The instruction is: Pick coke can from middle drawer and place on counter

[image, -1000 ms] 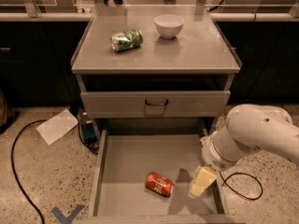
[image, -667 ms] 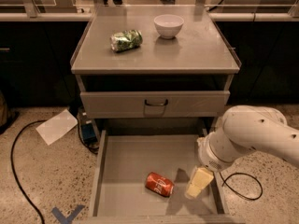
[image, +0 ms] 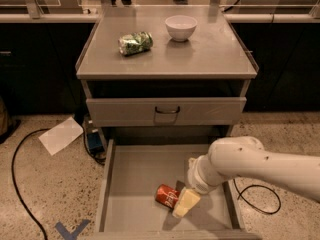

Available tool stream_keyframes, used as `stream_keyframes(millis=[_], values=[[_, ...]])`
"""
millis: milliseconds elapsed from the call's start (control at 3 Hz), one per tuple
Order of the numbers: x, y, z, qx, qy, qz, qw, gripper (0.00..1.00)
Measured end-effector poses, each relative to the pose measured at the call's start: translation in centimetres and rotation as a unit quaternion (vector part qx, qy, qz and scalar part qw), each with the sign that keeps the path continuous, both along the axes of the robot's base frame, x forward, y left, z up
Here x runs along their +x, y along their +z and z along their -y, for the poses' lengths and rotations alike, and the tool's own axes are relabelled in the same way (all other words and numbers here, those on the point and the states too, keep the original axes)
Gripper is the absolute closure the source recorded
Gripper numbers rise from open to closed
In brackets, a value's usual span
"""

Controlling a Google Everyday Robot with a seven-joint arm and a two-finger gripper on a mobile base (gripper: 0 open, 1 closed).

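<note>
**Inspector:** Materials and shapes first.

**Assistant:** The counter (image: 210, 59) is flat grey metal, roughly square, with slightly raised side rims. A green-and-white can (image: 135, 42) lies on its side left of centre. A smooth white bowl (image: 181, 27) stands upright by the far edge, near the middle. Under the near edge sits a shut drawer front (image: 120, 113) with a dark handle (image: 167, 110). Below it the middle drawer (image: 132, 179) is pulled out: a wide, shallow grey tray with low walls.

**Inspector:** The coke can?

**Assistant:** The coke can (image: 166, 195), red with white lettering, lies on its side on the drawer floor, towards the drawer's front wall and about midway between its side walls.

**Inspector:** And the gripper?

**Assistant:** The gripper (image: 186, 203), cream-coloured and blocky, hangs down inside the drawer from a smooth, rounded white arm (image: 260, 166). It is against the can's right end, touching or very nearly so.

**Inspector:** Open or closed?

**Assistant:** Cannot tell. It reads as one pale block, and I cannot confirm any hold on the can.

**Inspector:** Obstructions?

**Assistant:** The gripper covers the can's right end. The arm hides the drawer's right rear corner and is cut off at the right border. On the speckled floor to the left lie a sheet of paper (image: 61, 135) and a black cable (image: 15, 184).
</note>
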State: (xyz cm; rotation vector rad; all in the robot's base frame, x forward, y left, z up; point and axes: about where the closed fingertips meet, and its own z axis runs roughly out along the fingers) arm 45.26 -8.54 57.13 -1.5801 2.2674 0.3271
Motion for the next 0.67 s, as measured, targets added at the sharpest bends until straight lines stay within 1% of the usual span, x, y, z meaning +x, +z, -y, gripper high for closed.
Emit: stream_keyframes(millis=[333, 667], values=[[1.6, -4.3, -2.2, 0.014, -0.024, 0.007, 0.9996, 0.0], [2.7, -8.6, -3.9, 0.022, -0.042, -0.006, 0.9989, 0.0]])
